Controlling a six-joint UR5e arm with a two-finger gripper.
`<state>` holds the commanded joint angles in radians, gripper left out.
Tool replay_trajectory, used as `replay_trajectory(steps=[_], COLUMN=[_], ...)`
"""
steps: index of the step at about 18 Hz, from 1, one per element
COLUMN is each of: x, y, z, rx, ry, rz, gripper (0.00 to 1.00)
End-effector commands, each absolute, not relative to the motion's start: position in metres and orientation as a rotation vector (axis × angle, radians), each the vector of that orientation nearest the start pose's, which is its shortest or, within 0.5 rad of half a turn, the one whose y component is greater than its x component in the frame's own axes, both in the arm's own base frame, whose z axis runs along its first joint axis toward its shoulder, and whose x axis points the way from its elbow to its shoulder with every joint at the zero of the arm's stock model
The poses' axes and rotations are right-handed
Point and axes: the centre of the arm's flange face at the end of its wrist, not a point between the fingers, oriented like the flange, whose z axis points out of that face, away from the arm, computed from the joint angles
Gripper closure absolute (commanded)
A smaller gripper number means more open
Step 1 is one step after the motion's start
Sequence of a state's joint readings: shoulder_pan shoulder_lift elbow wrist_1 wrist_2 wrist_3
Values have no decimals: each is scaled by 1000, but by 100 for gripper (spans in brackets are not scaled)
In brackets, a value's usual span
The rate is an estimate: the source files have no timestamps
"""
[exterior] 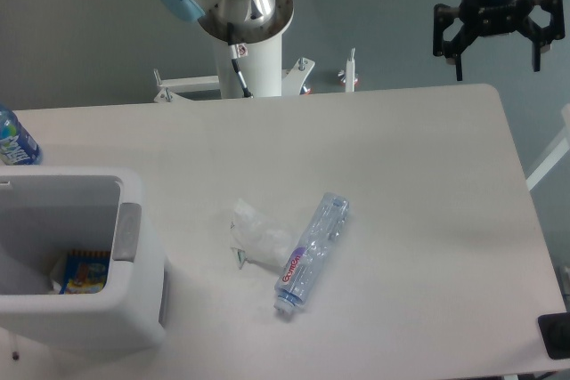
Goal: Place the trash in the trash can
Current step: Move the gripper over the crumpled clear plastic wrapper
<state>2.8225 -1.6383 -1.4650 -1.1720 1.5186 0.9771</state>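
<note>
With the gripper (497,58) hanging open above the table's far right edge, I judge the bottle (312,251) lying mid-table light, slick and crushable, best pinched across its label, the plastic wad (258,235) touching it soft.

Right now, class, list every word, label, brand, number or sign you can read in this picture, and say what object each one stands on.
Nothing can be read for certain.
Slim clear plastic bottle lying on the table: red-and-white label with red lettering, too blurred to read.
Blue-labelled bottle at the left edge: pale lettering, too small to read.
Colourful packet inside the large white plastic bin: blue, yellow and red print, illegible.
Whitish crumpled plastic wrap: no text visible.
</note>
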Motion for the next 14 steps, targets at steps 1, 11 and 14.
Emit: replay_trajectory(steps=[1, 11, 14], x=[-481, -442, -419], y=[305, 312, 318], z=[554, 523, 506], rx=[-2830, -2863, -2845], ry=[-374, -351, -364], rz=[536, 451, 370], gripper=[0, 0, 0])
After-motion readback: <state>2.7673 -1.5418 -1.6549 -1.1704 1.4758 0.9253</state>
